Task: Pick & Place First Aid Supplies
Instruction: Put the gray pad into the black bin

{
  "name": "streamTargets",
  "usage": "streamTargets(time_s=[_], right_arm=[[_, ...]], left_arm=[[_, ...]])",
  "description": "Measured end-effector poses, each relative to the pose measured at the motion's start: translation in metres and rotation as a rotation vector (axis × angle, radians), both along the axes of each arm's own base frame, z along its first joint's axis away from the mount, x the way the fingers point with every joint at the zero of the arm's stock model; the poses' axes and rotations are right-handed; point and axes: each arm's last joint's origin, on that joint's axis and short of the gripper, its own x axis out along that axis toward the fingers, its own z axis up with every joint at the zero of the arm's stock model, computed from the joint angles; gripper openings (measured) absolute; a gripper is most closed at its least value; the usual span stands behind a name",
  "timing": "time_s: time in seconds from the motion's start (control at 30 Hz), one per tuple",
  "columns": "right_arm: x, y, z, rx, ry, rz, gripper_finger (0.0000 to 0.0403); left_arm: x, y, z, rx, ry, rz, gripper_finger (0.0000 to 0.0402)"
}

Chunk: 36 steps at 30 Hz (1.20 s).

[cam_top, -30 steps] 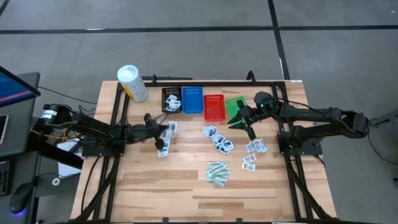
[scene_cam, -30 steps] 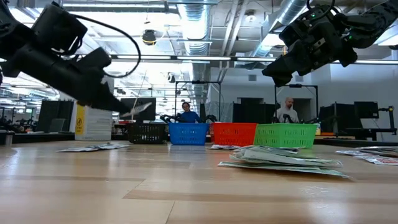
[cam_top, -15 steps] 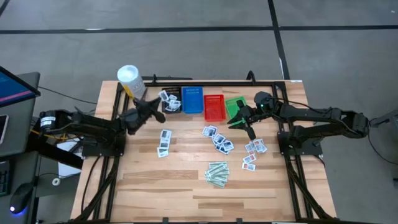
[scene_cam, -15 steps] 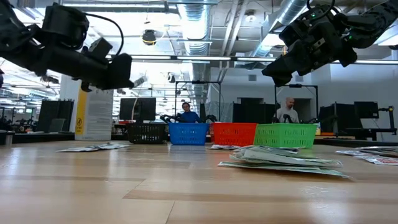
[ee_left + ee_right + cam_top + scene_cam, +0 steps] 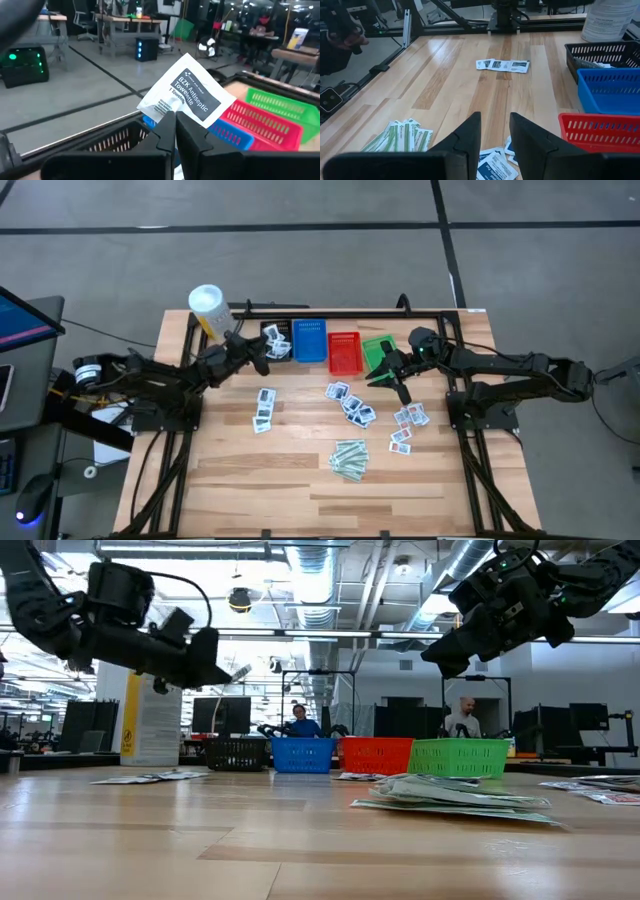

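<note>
Nearest the front edge of the counter, well forward of the row of baskets, lies the bundle of pale-green strips, fanned slightly; the low view shows it as a flat, layered heap. Between that bundle and the red basket sits a loose cluster of small white packets with dark print, and off to the right of it a second scatter with red marks. Three more white packets lie together forward of the black basket.

The right gripper hangs just in front of the green basket, its fingers parted with nothing between them; its own camera looks down past them onto the packets on the wood.

The left gripper hovers at the front of the black basket, fingers pinched shut on a towelette packet. Only the left wrist view lets you read it: a white square sachet with a dark label panel printed "BZK Antiseptic Towelette", held by one corner and tilted. From overhead it is barely a white fleck, and from counter level just a thin pale sliver at the fingertips.

The blue basket stands between black and red. Farthest back, left of the black basket, is the white tub.
</note>
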Motion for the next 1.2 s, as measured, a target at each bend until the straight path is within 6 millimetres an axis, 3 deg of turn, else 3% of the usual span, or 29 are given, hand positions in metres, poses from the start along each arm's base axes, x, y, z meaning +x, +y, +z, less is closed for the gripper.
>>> streamTargets(time_s=[0.3, 1.03, 1.2], right_arm=[[0.000, 0.000, 0.000, 0.006, 0.002, -0.002, 0.0098], [0.000, 0.000, 0.000, 0.009, 0.005, -0.002, 0.0098], [0.000, 0.000, 0.000, 0.025, 0.009, -0.008, 0.0098]], left_arm=[[0.016, 0.008, -0.010, -0.024, 0.074, 0.056, 0.0013], [0.016, 0.009, -0.009, -0.029, 0.062, 0.063, 0.0090], [0.019, 0.003, -0.005, -0.028, 0.037, -0.042, 0.0091]])
